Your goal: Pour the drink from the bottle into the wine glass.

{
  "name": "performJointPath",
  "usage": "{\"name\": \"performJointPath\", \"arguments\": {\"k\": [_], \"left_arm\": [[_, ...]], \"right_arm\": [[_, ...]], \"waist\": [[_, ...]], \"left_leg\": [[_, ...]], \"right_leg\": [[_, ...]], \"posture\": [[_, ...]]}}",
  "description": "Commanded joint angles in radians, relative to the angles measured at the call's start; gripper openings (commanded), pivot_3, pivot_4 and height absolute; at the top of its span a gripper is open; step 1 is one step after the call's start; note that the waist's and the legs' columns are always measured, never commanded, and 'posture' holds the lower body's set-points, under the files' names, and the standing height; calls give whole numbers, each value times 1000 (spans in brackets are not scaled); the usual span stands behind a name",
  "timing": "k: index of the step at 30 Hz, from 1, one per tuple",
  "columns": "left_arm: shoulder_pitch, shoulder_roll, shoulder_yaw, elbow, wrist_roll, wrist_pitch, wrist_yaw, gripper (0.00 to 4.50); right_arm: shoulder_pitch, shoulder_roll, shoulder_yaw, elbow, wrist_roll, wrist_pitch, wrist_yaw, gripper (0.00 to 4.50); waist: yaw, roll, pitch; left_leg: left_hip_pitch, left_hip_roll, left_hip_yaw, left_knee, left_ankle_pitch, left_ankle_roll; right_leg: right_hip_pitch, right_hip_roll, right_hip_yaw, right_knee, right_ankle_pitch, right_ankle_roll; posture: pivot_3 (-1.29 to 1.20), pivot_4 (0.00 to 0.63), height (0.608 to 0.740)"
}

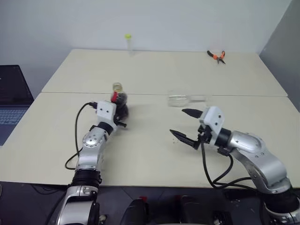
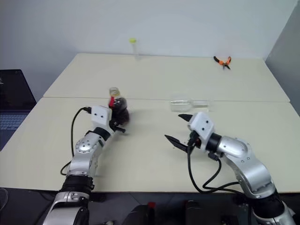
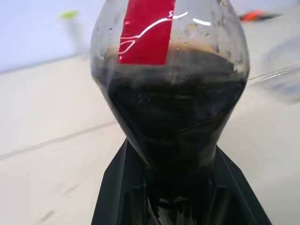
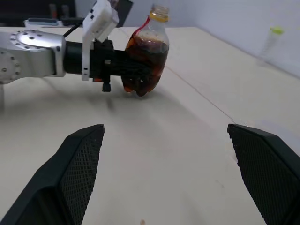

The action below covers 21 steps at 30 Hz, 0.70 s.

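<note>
Left eye view: left gripper (image 1: 120, 111) clamped on the bottle (image 1: 119, 102), held upright just above the table (image 1: 150, 154), left of centre, near the seam between the two tabletops. Dark drink (image 3: 173, 117) filling the rounded body up to the red label band (image 3: 145, 33). Right gripper (image 1: 185, 125) empty, fingers spread wide, hovering over the table right of centre and pointing toward the bottle. Wine glass (image 1: 185, 99) lying on its side on the table, just beyond the right gripper and well apart from the bottle. Slim tube (image 1: 128, 43) with yellow-green cap upright at the far edge; orange-handled pliers (image 1: 216, 56) at the far right; laptop (image 1: 11, 101) off to the left.
</note>
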Motion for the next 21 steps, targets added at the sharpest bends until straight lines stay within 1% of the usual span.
{"name": "performJointPath", "arguments": {"k": [1,4,8,15,16,18,21], "left_arm": [[-111,30,42,154,10,-119,43,773],[-173,44,53,282,16,-178,61,773],[-227,50,58,397,16,-233,83,773],[-245,43,61,530,18,-272,123,773],[-240,39,62,533,15,-277,119,1489],[-224,30,63,529,9,-284,112,2045],[-195,19,66,502,2,-287,106,3075]], "right_arm": [[-109,62,95,84,-68,-37,16,4500],[-159,110,134,142,-108,-62,22,4500],[-179,147,161,174,-136,-81,30,4500],[-177,179,170,177,-161,-81,41,4500],[-176,182,168,173,-161,-78,38,4500],[-172,186,166,165,-159,-70,34,4500],[-165,190,166,149,-158,-59,28,4500]], "waist": [[4,-1,0],[5,-1,0],[5,-1,0],[-1,-2,-1],[-3,-2,-1],[-10,-2,-1],[-13,-2,-1]], "left_leg": [[0,0,0,0,0,-1],[0,0,0,0,1,-1],[-1,-1,1,-1,1,-3],[0,0,0,-1,0,-1],[0,0,0,-1,0,-1],[1,0,0,-1,0,-1],[1,0,0,-1,0,-1]], "right_leg": [[0,0,0,0,0,0],[-1,0,0,1,0,0],[-2,-1,0,-1,0,0],[-2,0,0,2,0,0],[-2,0,0,3,0,0],[-2,0,0,3,0,0],[-2,0,0,4,0,0]], "posture": [[0,150,740],[0,150,740],[0,150,740],[0,150,740],[0,150,740],[0,150,740],[0,150,740]]}}
